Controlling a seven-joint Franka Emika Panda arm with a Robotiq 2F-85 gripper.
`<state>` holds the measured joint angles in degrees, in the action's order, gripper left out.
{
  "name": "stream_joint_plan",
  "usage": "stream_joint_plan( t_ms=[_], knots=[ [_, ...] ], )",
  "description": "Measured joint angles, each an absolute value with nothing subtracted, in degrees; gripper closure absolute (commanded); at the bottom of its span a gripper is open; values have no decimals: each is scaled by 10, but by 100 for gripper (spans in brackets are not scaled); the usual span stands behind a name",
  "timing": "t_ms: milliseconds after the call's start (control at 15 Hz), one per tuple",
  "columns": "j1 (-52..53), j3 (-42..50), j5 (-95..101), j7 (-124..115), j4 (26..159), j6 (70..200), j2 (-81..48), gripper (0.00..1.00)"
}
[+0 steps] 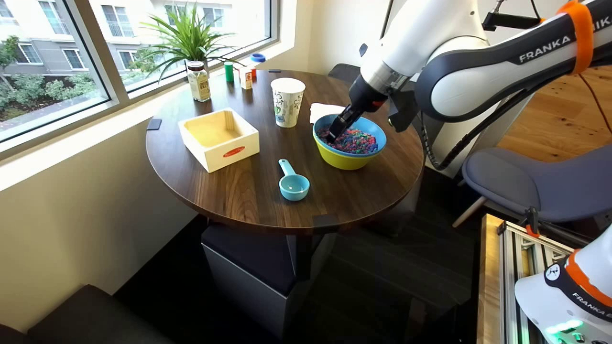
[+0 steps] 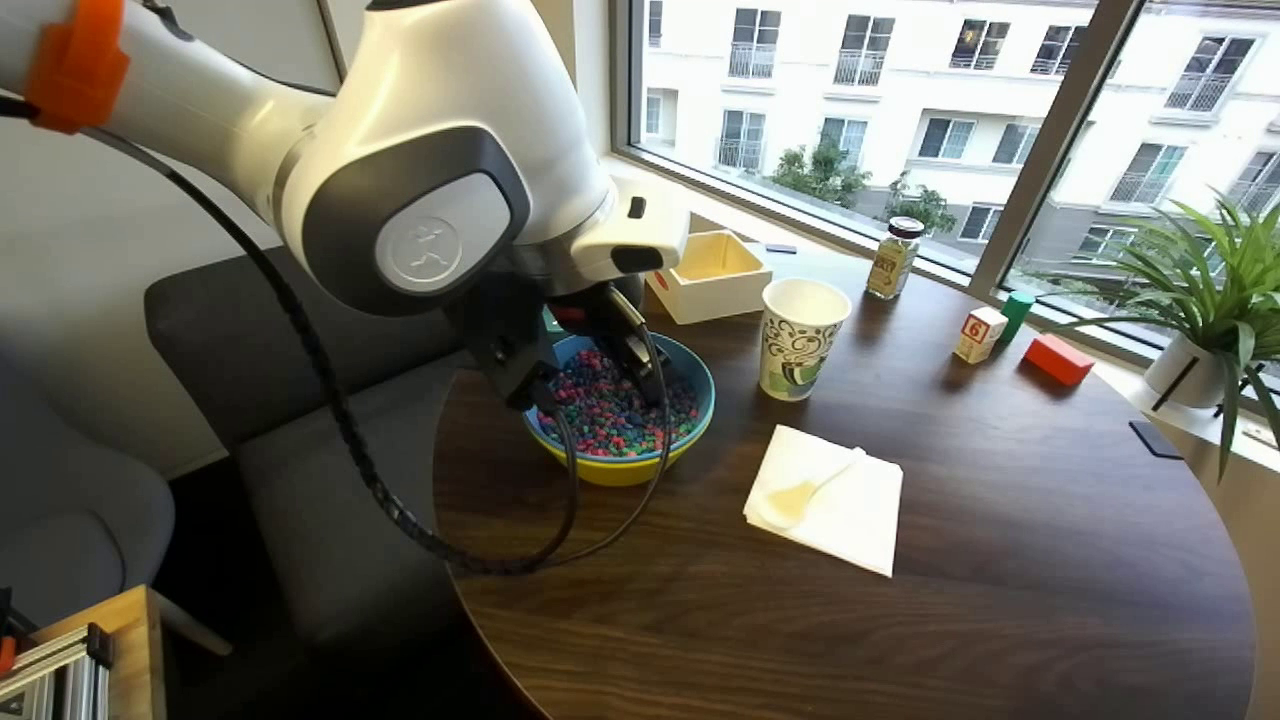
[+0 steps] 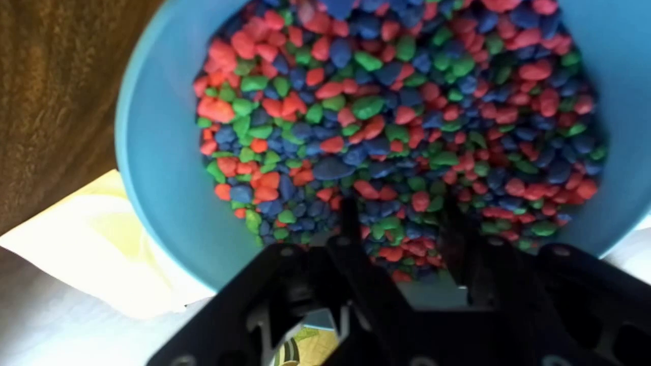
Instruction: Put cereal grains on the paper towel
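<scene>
Window (image 2: 1060, 130) well apart from your gripper (image 3: 400, 206); smooth-looking round table (image 2: 900, 640) beneath it, where strays would likely roll; blue bowl (image 3: 168, 132) directly under, paper towel (image 2: 860, 520) near, to one side, pale spoon (image 2: 789, 503) on it. Your jaws stand partly apart, nothing held that shows. Cereal grains (image 3: 396, 127) in that bowl, at your tips, contact unclear: probably light, hard, slippery; pinch a clump mid-heap.

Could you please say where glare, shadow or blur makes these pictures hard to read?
In the wrist view, the paper towel looks washed out, the end effector dark and soft-edged; in both exterior views, daylight gleams on the table; in an exterior view, the floor below is nearly black.
</scene>
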<state>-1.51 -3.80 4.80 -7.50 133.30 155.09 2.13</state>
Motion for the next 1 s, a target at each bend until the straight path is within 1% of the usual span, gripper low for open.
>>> stream_joint_plan(
  t_ms=[67,133,267,333,1000],
  knots=[
    [-15,-37,48,-75,1333,1551,21,95],
    [-14,-37,48,-75,1333,1551,21,100],
    [-14,-37,48,-75,1332,1551,21,100],
    [-14,-36,48,-75,1331,1551,21,97],
    [-14,-26,49,-75,1320,1551,33,97]
  ],
)
